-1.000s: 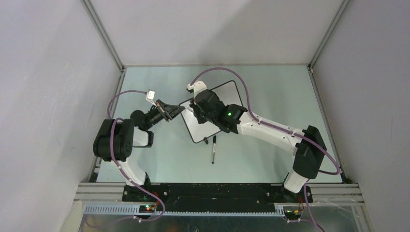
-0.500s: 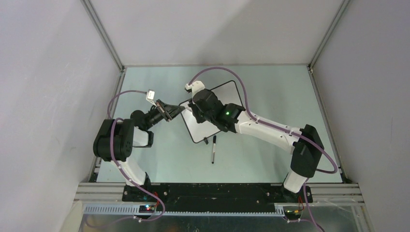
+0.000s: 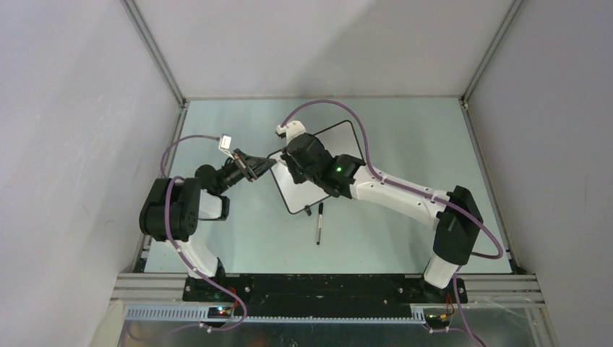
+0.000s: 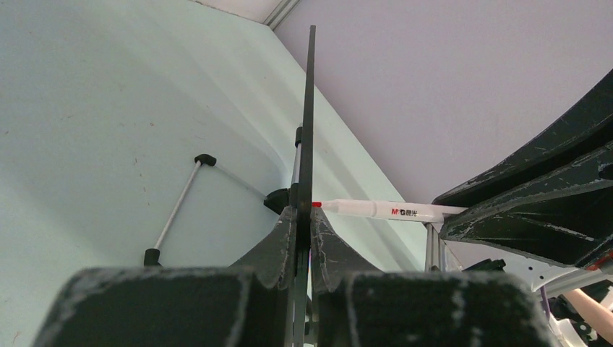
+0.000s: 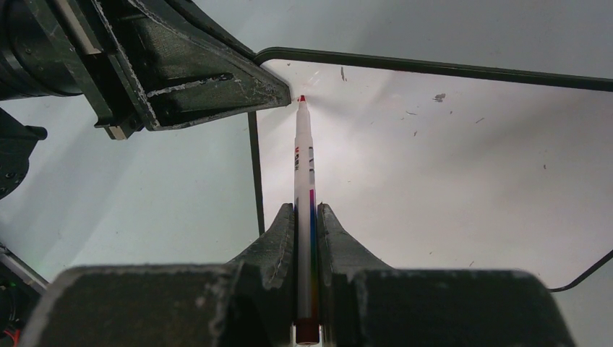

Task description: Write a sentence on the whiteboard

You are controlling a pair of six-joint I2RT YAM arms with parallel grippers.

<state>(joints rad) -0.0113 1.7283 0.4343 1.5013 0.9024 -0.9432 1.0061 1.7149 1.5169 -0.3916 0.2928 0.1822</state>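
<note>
The whiteboard (image 3: 307, 195) has a glossy white face and a thin black frame; it stands tilted mid-table. My left gripper (image 3: 259, 166) is shut on its left edge; in the left wrist view the board (image 4: 309, 108) shows edge-on between the fingers. My right gripper (image 3: 289, 160) is shut on a white marker (image 5: 303, 181) with a red tip. The tip touches the board face (image 5: 448, 166) near its upper left corner, right beside the left gripper's fingers (image 5: 209, 79). The marker (image 4: 383, 210) also shows in the left wrist view. No red words show on the board.
A black marker cap or second pen (image 3: 319, 223) lies on the pale green table (image 3: 405, 130) just in front of the board. The board's wire stand (image 4: 177, 210) shows behind it. Grey walls and metal frame posts enclose the table.
The right arm has shifted slightly left along the board with the marker. The left arm and the board have not moved.
</note>
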